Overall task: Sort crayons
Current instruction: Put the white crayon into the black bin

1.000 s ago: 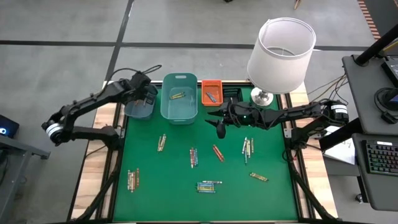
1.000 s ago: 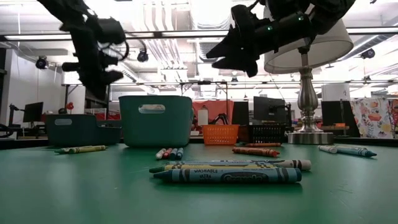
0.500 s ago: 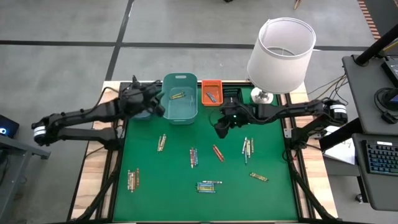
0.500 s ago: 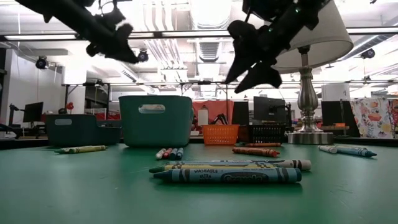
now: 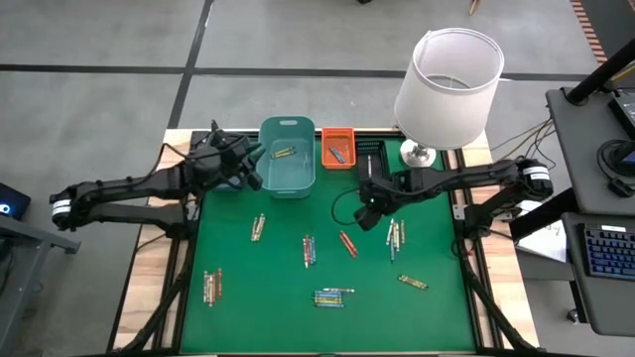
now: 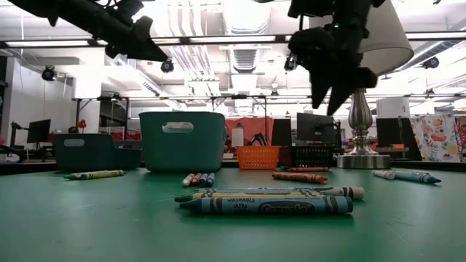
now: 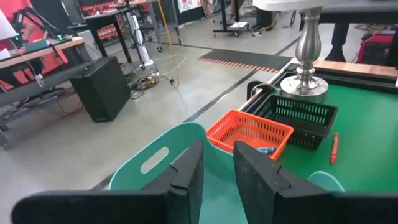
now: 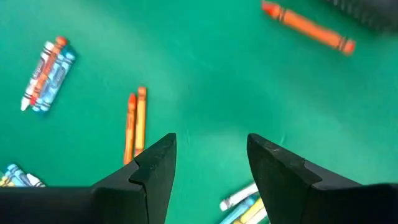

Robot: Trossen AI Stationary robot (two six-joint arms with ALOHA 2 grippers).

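Crayons lie in small bunches on the green mat: one (image 5: 258,227), one (image 5: 309,250), an orange pair (image 5: 347,243), one (image 5: 395,235) and more nearer the front. Some lie inside the teal bin (image 5: 287,164) and the orange bin (image 5: 337,149). My left gripper (image 5: 256,169) hangs almost level above the teal bin's left rim, its fingers (image 7: 186,168) a little apart with nothing between them. My right gripper (image 5: 369,216) points steeply down above the mat, open and empty, with the orange pair (image 8: 134,124) just left of its fingers.
A darker bin (image 5: 220,177) stands left of the teal one, partly under my left arm. A black mesh bin (image 5: 370,151) and a lamp (image 5: 446,74) with a metal foot (image 5: 417,155) stand at the far right. One orange crayon (image 7: 334,146) lies by the black bin.
My left gripper has swung from over the darker bin toward the teal bin and tipped from pointing down to almost level. My right gripper has shifted a little toward the near edge and tipped from level to pointing steeply down, rolling as it went. No crayon has moved.
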